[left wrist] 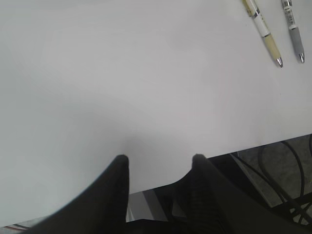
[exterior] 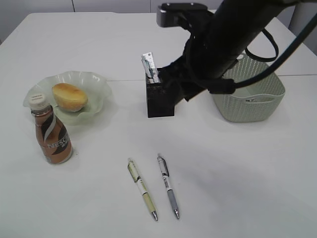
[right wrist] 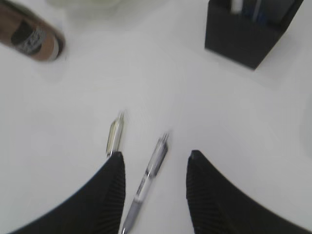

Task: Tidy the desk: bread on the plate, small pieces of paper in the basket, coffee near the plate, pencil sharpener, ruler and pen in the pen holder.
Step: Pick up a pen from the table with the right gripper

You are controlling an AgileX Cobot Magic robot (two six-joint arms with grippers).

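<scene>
Both of my tools stand apart, holding nothing — the right tool (right wrist: 155, 161) hangs above a grey pen (right wrist: 146, 178) on the white table (exterior: 237, 168), the left tool (left wrist: 158, 163) over its near edge. Bread (exterior: 69, 96) sits on the plate (exterior: 96, 84); coffee (exterior: 52, 134) stands beside it.

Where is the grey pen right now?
In the exterior view the grey pen lies flat on the desk, front centre, just right of the cream pen and well in front of the pen holder.
</scene>
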